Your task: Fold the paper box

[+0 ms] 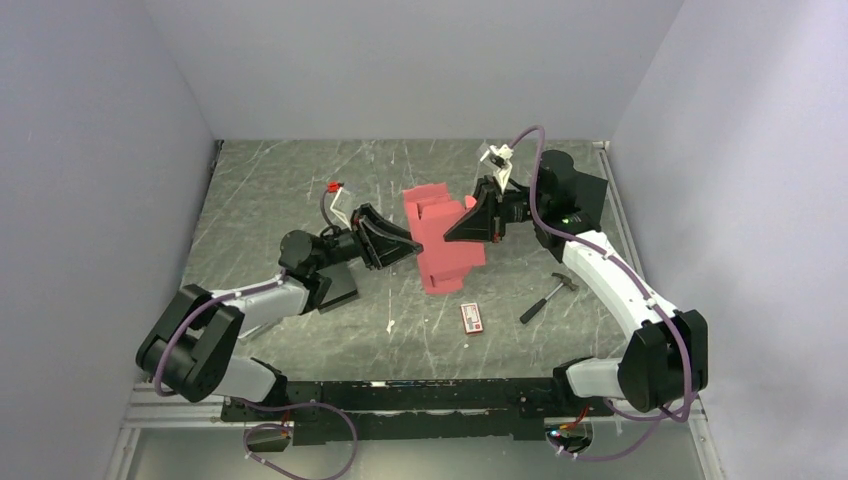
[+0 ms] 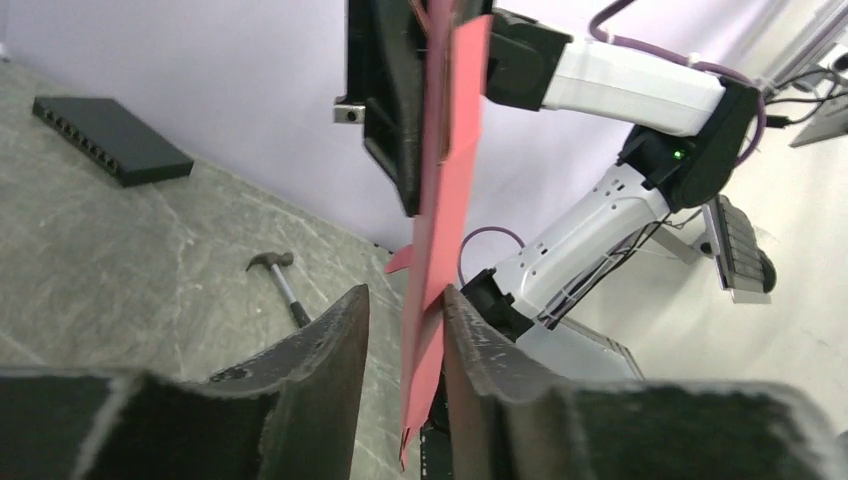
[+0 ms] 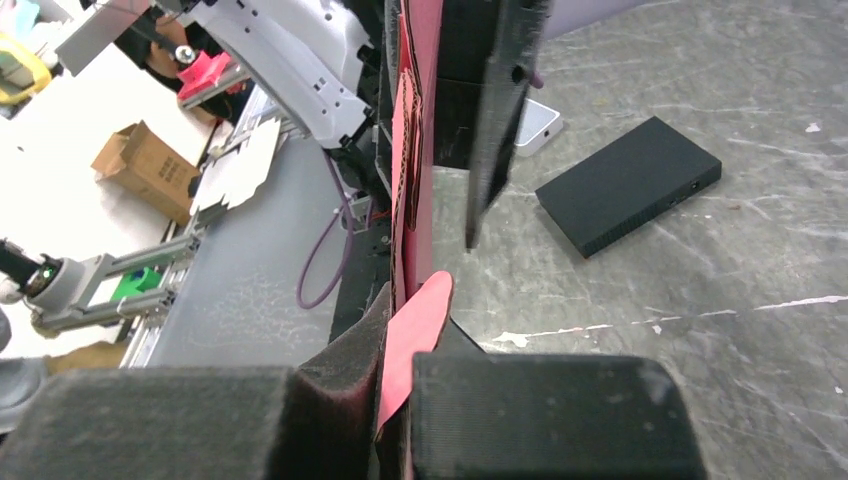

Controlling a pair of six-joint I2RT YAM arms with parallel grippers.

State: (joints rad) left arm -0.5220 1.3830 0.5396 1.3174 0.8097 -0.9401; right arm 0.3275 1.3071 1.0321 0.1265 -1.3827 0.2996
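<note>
- The left gripper [image 2: 404, 300] has its fingers apart, straddling the left edge of the box [image 1: 445, 255]. The card touches one finger and there is a gap to the other.
- The right gripper [image 3: 405, 345] has its fingers together, clamped on a rounded tab at the box's right edge.
- The box is a mostly flat pink sheet, held upright on edge between the two arms above mid-table. Its flaps look unformed.
- The step in hand looks like securing a second grip before creasing. The fold has barely begun.
- Next, the left fingers should probably close squarely on the edge. One arm can then swing its panel about a score line while the other holds firm. Thin card may buckle or slip.
- A hammer [image 1: 548, 297] and a packet [image 1: 472, 318] lie to the near right, apart from the box.
- A black box [image 3: 628, 185] lies on the table by the left arm.
- Nothing blocks the fold.
</note>
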